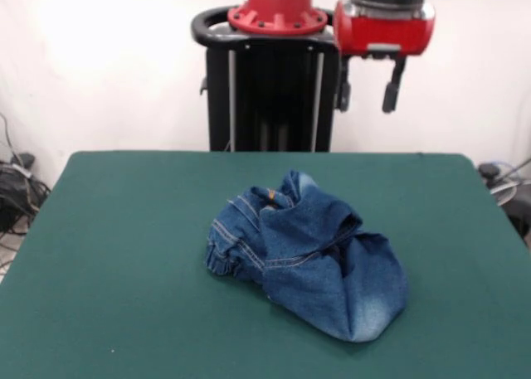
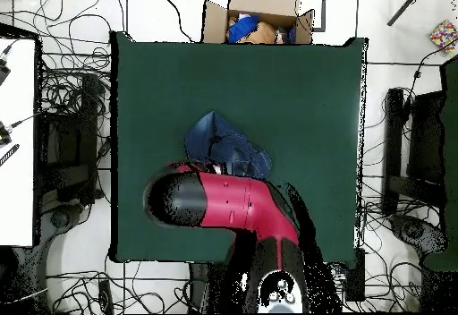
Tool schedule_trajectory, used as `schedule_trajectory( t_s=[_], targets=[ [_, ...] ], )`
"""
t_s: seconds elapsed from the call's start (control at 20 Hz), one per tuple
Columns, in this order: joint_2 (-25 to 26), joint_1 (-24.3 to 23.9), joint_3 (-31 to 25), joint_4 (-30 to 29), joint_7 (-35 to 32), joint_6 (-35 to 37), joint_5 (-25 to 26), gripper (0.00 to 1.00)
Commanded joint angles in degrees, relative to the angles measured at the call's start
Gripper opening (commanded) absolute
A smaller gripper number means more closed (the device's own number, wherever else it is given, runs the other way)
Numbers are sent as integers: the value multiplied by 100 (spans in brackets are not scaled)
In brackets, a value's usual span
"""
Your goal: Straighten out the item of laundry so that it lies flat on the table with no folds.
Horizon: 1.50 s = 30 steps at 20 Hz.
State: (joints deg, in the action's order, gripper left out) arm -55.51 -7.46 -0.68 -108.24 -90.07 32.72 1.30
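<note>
The item of laundry (image 1: 311, 259), a pair of blue denim jeans, lies crumpled in a folded heap near the middle of the green table (image 1: 124, 230). Its faded whitish end points toward the front right, and tan stitching shows along its seams. My gripper (image 1: 367, 93) hangs high above the table, well clear of the jeans, open with nothing between its two dark fingers. In the overhead view the red arm (image 2: 233, 206) covers the near side of the jeans (image 2: 222, 143) on the table (image 2: 304, 88) and hides the gripper.
A black pedestal (image 1: 270, 97) stands behind the table's far edge. In the overhead view an open cardboard box (image 2: 259, 21) holding items sits just past the table's top edge. Cables lie on the floor around the table, and chairs stand at both sides.
</note>
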Motion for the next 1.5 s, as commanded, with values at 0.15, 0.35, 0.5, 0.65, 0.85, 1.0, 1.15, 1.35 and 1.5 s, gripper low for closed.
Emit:
schedule_trajectory(
  t_s=[0.15,0.35,0.5,0.65,0.85,1.0,1.15,1.35,1.5],
  targets=[
    [1081,-92,-610,906,-173,97,231,100],
    [1336,-58,-537,861,-266,-303,345,100],
    [1519,-182,-603,779,-202,-634,383,100],
    [1559,-345,-727,745,-14,-640,375,100],
    [1541,-434,-730,714,40,-692,477,100],
    [1613,-630,-885,783,186,-656,557,100],
    [1464,-785,-1005,805,313,-403,635,100],
    [1380,-947,-1112,894,395,-159,750,100],
    [1323,-1016,-1189,972,444,43,791,100]
  ],
)
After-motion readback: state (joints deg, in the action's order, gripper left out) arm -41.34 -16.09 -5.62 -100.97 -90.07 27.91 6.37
